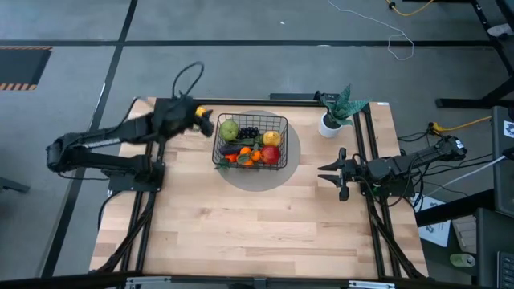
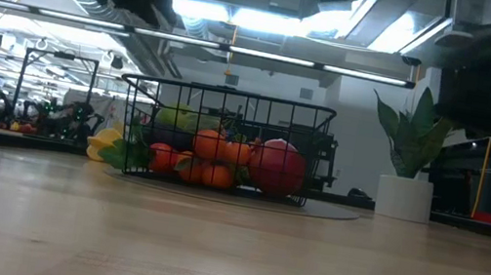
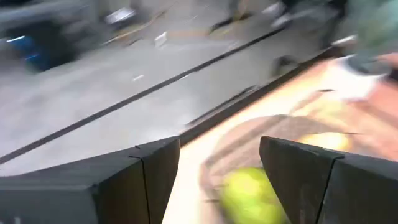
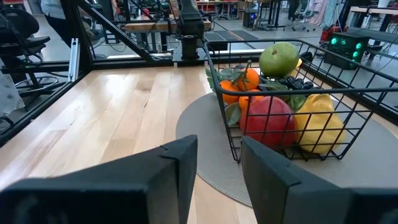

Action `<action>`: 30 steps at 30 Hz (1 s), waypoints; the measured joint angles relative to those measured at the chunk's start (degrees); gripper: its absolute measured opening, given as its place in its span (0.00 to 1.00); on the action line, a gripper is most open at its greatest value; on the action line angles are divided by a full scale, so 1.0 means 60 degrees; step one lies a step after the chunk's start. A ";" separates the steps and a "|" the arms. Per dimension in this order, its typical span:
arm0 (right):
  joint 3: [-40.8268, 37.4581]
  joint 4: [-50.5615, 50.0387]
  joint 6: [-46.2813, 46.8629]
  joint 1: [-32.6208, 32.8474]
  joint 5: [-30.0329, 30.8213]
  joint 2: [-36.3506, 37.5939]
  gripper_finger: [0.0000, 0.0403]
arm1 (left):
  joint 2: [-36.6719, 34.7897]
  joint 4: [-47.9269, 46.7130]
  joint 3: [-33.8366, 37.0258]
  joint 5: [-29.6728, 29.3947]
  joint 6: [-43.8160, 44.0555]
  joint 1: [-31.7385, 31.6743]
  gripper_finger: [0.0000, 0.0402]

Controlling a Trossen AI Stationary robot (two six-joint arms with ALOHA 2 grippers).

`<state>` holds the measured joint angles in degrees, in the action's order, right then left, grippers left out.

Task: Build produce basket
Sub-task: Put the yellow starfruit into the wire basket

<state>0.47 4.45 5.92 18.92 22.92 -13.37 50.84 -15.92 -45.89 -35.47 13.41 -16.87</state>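
The black wire basket (image 1: pixel 250 141) stands on a round grey mat (image 1: pixel 281 172) at mid-table. It holds a green pear (image 1: pixel 230 128), dark grapes (image 1: pixel 249 132), a yellow fruit (image 1: pixel 273 138), a red fruit (image 1: pixel 271 153) and tangerines (image 1: pixel 255 157). Another yellow fruit (image 2: pixel 104 143) lies on the table just outside the basket's left side. My left gripper (image 1: pixel 202 120) is open and empty, raised above that spot; its wrist view (image 3: pixel 221 168) is blurred. My right gripper (image 1: pixel 331 178) is open and empty, raised, right of the mat, pointing at the basket (image 4: pixel 298 93).
A white-potted green plant (image 1: pixel 336 112) stands at the far right of the table. Black frame rails run along the table's left and right sides (image 1: pixel 373 217). Bare wood lies in front of the basket toward the near edge (image 1: pixel 257 225).
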 joint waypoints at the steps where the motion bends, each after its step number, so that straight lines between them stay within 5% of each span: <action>1: 0.0000 0.0000 0.0002 0.0000 0.0000 0.0000 0.30 | 0.0316 -0.0653 -0.0408 -0.0016 0.0083 -0.0386 0.53; 5: 0.0002 0.0000 0.0002 0.0000 0.0004 0.0000 0.30 | 0.1679 -0.3499 -0.1624 0.0408 0.0429 -0.2074 0.53; 10: 0.0004 0.0000 0.0005 0.0000 0.0007 0.0000 0.30 | 0.3251 -0.5228 -0.2391 0.2600 0.0444 -0.4004 0.53; 16: 0.0004 -0.0004 0.0009 0.0000 0.0004 0.0000 0.30 | 0.4925 -0.5228 -0.2553 0.4313 -0.0027 -0.5652 0.53; 22: 0.0004 -0.0006 0.0009 0.0001 0.0004 0.0000 0.30 | 0.6185 -0.5155 -0.2817 0.4323 0.0179 -0.6652 0.53; 30: 0.0004 -0.0015 0.0002 0.0004 0.0004 0.0000 0.30 | 0.6471 -0.4606 -0.2848 0.4641 0.1290 -0.7057 0.53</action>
<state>0.49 4.36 5.93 18.94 22.94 -13.37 89.67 -43.55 -62.98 -7.63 21.15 -59.21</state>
